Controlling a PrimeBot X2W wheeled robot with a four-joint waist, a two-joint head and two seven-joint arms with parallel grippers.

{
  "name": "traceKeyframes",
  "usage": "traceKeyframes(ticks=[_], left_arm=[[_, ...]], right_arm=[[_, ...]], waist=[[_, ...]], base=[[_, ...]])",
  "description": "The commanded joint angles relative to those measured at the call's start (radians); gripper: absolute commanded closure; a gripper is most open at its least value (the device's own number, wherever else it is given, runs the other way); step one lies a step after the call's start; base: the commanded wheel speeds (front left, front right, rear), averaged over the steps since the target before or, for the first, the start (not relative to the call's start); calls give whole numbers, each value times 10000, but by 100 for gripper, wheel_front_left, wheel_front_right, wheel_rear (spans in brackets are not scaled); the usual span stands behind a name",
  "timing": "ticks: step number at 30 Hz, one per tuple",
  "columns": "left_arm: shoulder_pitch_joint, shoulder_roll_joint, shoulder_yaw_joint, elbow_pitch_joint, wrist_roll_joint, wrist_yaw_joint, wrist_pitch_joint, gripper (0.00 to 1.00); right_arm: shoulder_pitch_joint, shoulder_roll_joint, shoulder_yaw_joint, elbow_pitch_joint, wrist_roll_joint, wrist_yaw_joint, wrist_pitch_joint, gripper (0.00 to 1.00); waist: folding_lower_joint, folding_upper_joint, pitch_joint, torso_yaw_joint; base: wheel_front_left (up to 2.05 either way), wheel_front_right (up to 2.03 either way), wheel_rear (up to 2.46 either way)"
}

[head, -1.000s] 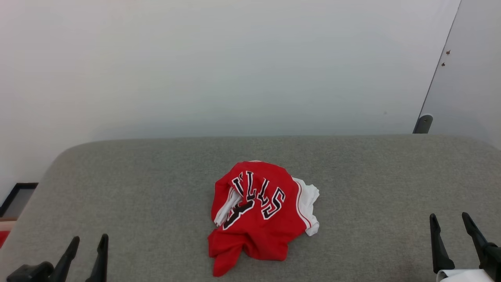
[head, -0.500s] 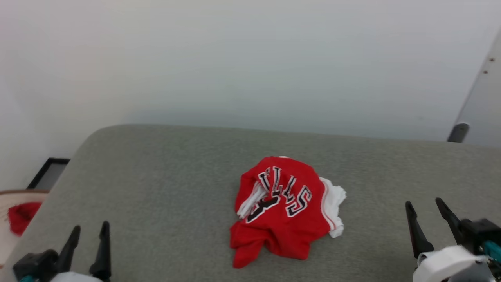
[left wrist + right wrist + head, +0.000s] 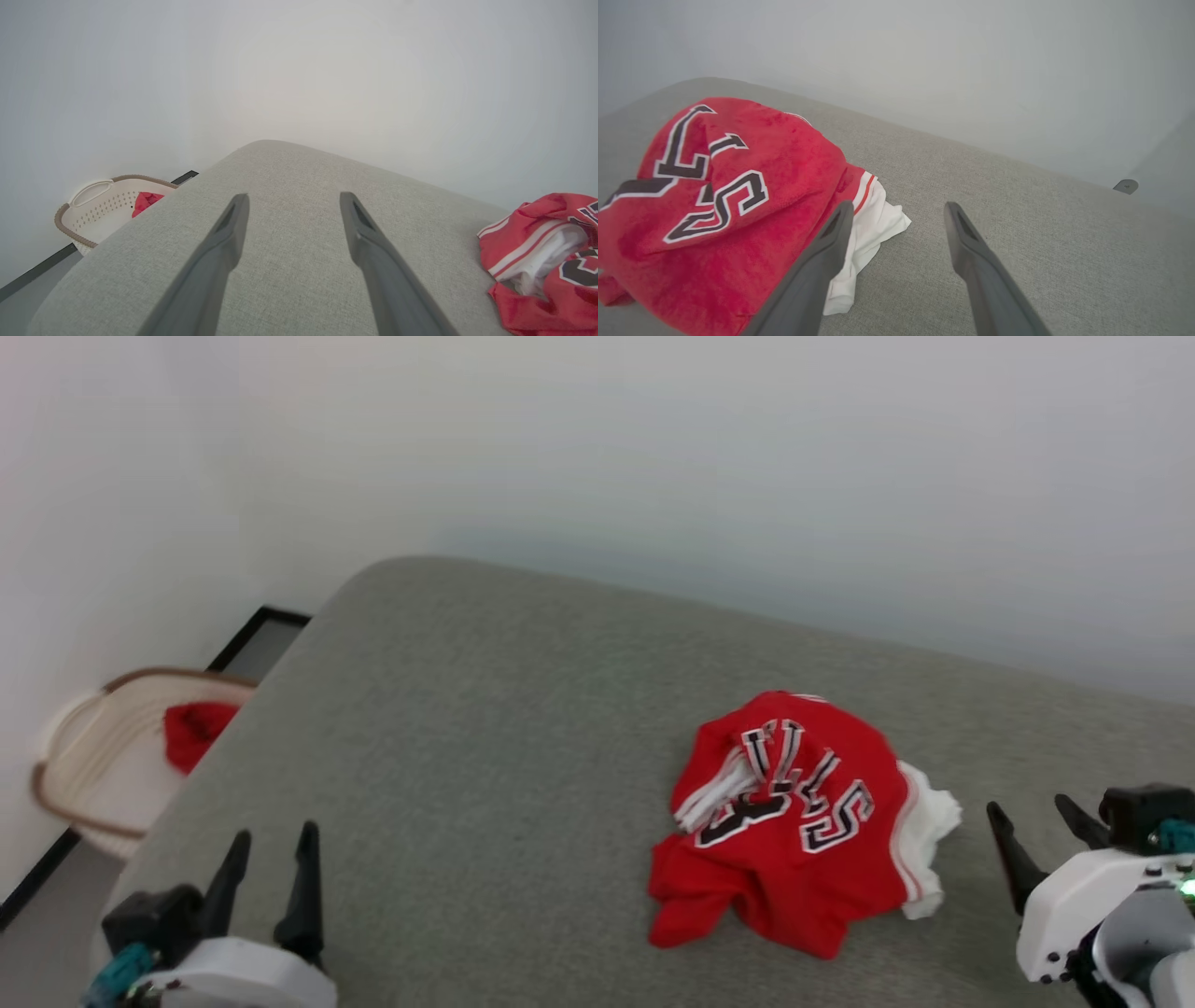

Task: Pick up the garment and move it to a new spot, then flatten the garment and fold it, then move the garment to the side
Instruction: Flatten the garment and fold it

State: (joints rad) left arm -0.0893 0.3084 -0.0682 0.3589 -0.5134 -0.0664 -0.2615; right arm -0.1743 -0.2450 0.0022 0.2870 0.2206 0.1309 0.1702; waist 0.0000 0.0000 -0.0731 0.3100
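The grey fabric-covered counter [image 3: 485,728], rounded at its upper-left corner, carries a crumpled red Bulls jersey [image 3: 794,868] at lower right of centre.

The left tool [image 3: 276,831] has two long, dark grey fingers [image 3: 219,261] that taper to thin points. They are set in a black block [image 3: 149,924] with a teal piece [image 3: 117,973] beside it, ahead of a smooth white shell [image 3: 233,982]. The right tool [image 3: 1027,803] is built alike, with slim dark fingers [image 3: 971,261] recessed on the inner face near the tip, a black mount [image 3: 1144,805] with a teal insert [image 3: 1178,837], and a rounded white casing [image 3: 1074,901] dotted with small dark screws [image 3: 1050,976] low on its side. A small green light [image 3: 1187,889] glows at that casing's edge, above a pale grey rounded joint [image 3: 1130,943].
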Motion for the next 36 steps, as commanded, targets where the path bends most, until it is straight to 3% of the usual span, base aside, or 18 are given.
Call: traceKeyframes(ticks=[1,15,23,24,25,36], left_arm=[[-211,-121,1,-28,107,-56,-34,0],[-1151,-978,-53,304,409,-497,-33,0],[-1494,-1224,-26,539,456,-622,-34,0],[-1520,-1224,-15,554,454,-634,-34,0],[-1543,-1238,1,565,442,-644,-34,0],[-1296,-1067,198,541,362,-652,-34,0]], right_arm=[[-218,-139,-93,130,35,-3,244,0],[-1231,-441,-705,1300,359,-3,2819,0],[-1635,-454,-779,2145,334,-3,3511,0],[-1633,-455,-716,2269,341,-3,3580,46],[-1657,-458,-665,2348,357,-3,3598,100],[-2110,-927,-351,2315,533,-7,3272,100]], waist=[[0,0,616,771],[0,0,1806,1733],[0,0,2152,1886],[0,0,2169,1893],[0,0,2181,1894],[0,0,1832,1446]], base=[[0,0,0],[0,0,0],[0,0,0],[0,0,0],[0,0,0],[0,0,0]])
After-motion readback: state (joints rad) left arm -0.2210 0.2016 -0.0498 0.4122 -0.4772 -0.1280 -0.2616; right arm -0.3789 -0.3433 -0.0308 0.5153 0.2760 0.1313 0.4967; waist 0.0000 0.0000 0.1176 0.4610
